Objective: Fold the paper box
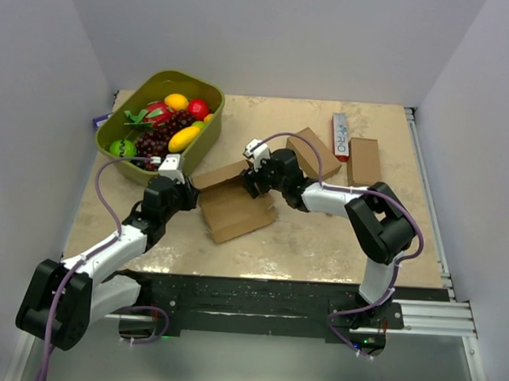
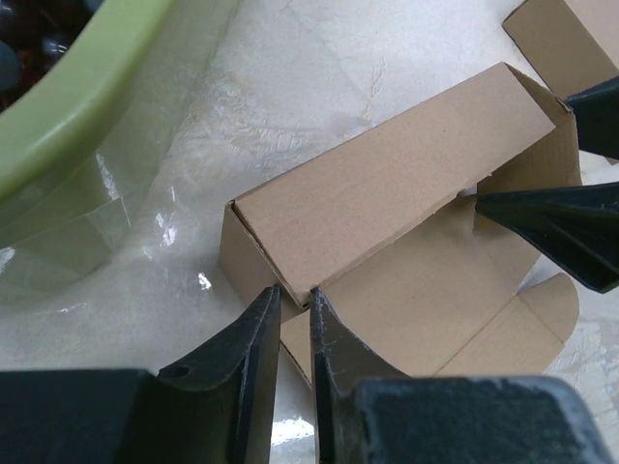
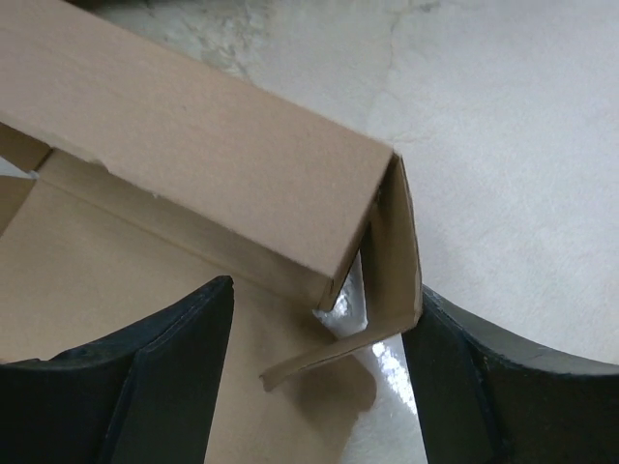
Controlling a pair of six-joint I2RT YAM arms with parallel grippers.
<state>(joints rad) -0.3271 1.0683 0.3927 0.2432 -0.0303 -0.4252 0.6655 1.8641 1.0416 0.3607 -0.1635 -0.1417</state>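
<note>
- From above, the paper box (image 1: pixel 236 208) lies open in the middle of the table (image 1: pixel 320 245), between my two arms. One long wall is raised and the flat panel is spread toward the near edge.
- My left claw (image 1: pixel 189 190) is at the box's left end, and my right claw (image 1: pixel 253 182) is at its far right end.
- A green bin (image 1: pixel 204 145) of toy fruit (image 1: pixel 185 137) sits just behind my left claw. One brown box (image 1: pixel 312 151) sits close behind my right arm, with my cable crossing over it. A second brown box (image 1: pixel 364 160) lies further right, and a white-and-red carton (image 1: pixel 340 135) lies between the two.
- In my left wrist view, my left claw (image 2: pixel 295 298) is down to a thin slit. Its tips are at the near corner of the paper box (image 2: pixel 387 184), where the raised wall meets the flat panel. I cannot tell whether any cardboard is pinched between them.
- The green bin (image 2: pixel 87 87) crowds in at upper left, apart from the box. My right claw's dark fingers (image 2: pixel 551 227) stand at the box's other end. A corner of the brown box (image 2: pixel 561 39) shows beyond them.
- In my right wrist view, my right claw (image 3: pixel 319 290) stands wide and straddles the end of the paper box (image 3: pixel 193 135).
- One finger (image 3: pixel 174 358) is over the inner panel. The other finger (image 3: pixel 484 377) is outside the side flap (image 3: pixel 397 251) and just touches it.
- That flap is bent and curls across the gap between my fingers, with the table (image 3: pixel 503 145) beyond it.
</note>
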